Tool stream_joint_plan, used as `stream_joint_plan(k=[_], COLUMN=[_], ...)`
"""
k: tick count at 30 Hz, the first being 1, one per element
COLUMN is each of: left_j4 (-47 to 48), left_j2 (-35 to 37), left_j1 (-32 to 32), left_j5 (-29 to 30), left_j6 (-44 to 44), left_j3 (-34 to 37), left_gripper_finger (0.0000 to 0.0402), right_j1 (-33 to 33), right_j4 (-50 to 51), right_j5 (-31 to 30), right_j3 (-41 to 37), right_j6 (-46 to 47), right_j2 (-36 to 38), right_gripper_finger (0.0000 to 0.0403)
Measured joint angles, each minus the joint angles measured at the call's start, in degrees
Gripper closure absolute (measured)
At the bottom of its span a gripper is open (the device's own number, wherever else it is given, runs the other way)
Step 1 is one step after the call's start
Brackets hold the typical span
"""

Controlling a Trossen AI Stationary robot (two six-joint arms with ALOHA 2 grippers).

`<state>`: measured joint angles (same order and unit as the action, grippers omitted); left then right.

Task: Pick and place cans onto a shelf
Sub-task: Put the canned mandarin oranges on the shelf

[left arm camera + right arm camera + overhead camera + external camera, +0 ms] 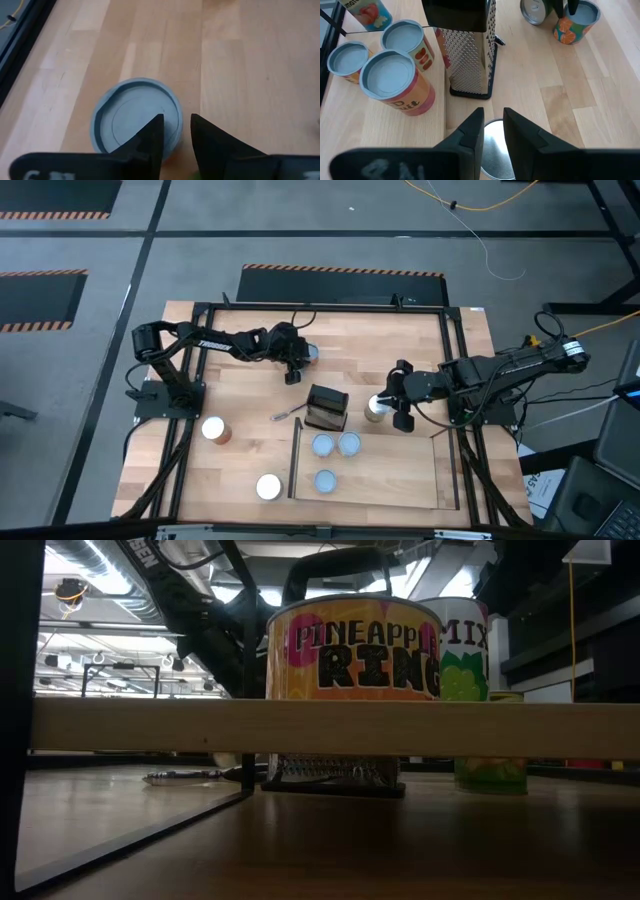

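A can with a pale-blue top (136, 120) stands on the far side, just left of the table's middle (308, 352), next to a silver-topped can (535, 12). My left gripper (177, 134) hangs over its rim, open by a narrow gap, one finger over the lid and one outside. Right of the grater, a silver-topped can (495, 150) stands with my right gripper (494, 117) slightly open above its top. The shelf (400, 475) lies at the near middle. Three pale-blue-topped cans (322, 445) (348, 443) (325, 480) stand on it. The low view shows a pineapple can (350, 650) on its board (330, 728). My right gripper hangs over the silver-topped can, with the rim showing in the narrow gap between the two fingers. The fingers slant down from the table's right. The fingers don't touch the can. The can stands upright, its base (490, 786) on the table.
A metal grater (327, 407) stands just beyond the shelf's far left corner, with a small utensil (285, 416) beside it. Two more cans (215, 430) (268, 486) stand on the table left of the shelf. A black frame (320, 306) edges the tabletop.
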<state>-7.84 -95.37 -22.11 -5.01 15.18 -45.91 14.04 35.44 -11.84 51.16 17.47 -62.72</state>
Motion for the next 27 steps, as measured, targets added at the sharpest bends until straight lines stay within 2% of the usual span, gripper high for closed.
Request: stream_joint_plan(k=[14, 27], left_j4=[-0.1, -3.3], left_j2=[0.0, 0.1], left_j1=[0.0, 0.0], left_j5=[0.1, 0.1], left_j6=[0.0, -1.1], left_j3=[0.0, 0.0], left_gripper_finger=[0.0393, 0.0397], right_j1=[0.0, 0.0], right_j4=[0.0, 0.0], right_j5=[0.0, 0.0], right_j3=[0.0, 0.0], right_j6=[0.0, 0.0], right_j2=[0.0, 0.0], right_gripper_finger=[0.0326, 0.0326])
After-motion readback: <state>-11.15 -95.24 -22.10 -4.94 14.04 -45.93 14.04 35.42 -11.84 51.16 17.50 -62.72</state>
